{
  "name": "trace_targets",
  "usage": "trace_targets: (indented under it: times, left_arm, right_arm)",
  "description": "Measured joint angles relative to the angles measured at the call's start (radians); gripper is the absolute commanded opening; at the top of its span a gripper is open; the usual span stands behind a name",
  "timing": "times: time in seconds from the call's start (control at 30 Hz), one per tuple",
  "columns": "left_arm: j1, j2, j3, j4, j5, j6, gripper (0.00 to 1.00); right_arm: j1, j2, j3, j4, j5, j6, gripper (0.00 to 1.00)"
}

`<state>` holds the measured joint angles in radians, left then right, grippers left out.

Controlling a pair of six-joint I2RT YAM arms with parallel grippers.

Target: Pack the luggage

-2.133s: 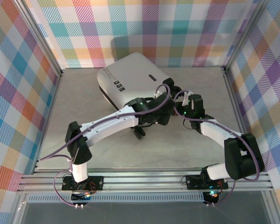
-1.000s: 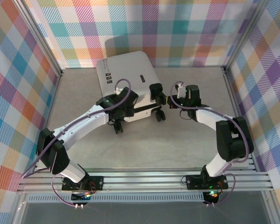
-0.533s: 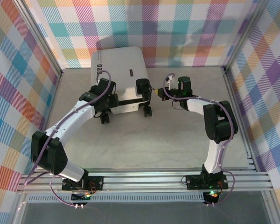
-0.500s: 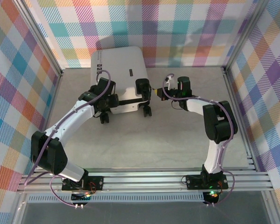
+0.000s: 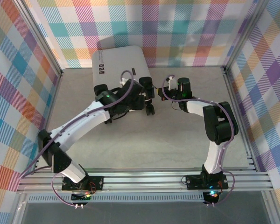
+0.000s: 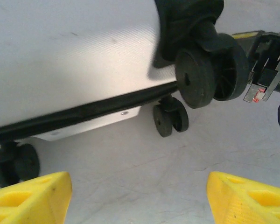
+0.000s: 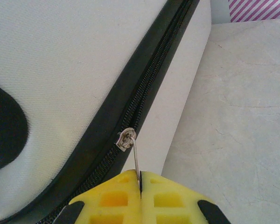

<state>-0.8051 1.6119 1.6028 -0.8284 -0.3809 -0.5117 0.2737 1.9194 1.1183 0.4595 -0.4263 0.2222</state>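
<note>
Clenching the luggage (image 7: 60, 56) zipper pull (image 7: 136, 161) are right jaws; left jaws gape near wheels (image 6: 210, 74).

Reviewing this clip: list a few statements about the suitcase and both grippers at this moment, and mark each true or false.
1. The right gripper is shut on the zipper pull of the suitcase. True.
2. The left gripper is clamped on a wheel. False: its fingers stand wide apart with nothing between them, and the wheel is ahead of them.
3. The suitcase lies wide open with its lining showing. False: its two halves are together and only the white shell and black zipper band show.
4. The suitcase sits at the far end of the table, by the back wall. True.
</note>
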Motion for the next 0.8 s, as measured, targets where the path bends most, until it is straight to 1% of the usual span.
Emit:
trace_targets:
  times: [0.2, 0.27, 0.33, 0.57, 0.8]
  left_arm:
    - [-0.048, 0.235, 0.142, -0.011, -0.036, -0.074, 0.79]
    - [-0.060, 0.287, 0.194, -0.015, -0.047, -0.084, 0.81]
    - [-0.066, 0.319, 0.245, -0.020, -0.052, -0.094, 0.81]
    - [-0.069, 0.348, 0.376, -0.034, -0.070, -0.106, 0.81]
    - [-0.069, 0.473, 0.504, -0.069, -0.096, -0.106, 0.81]
  right_arm:
    - [0.000, -0.003, -0.011, 0.015, -0.001, 0.000, 0.00]
    - [0.000, -0.004, -0.015, 0.019, -0.001, 0.000, 0.00]
    - [0.000, -0.007, -0.022, 0.023, -0.001, 0.000, 0.00]
    - [0.000, -0.011, -0.032, 0.035, -0.001, -0.003, 0.00]
    - [0.000, -0.011, -0.038, 0.042, -0.001, -0.002, 0.00]
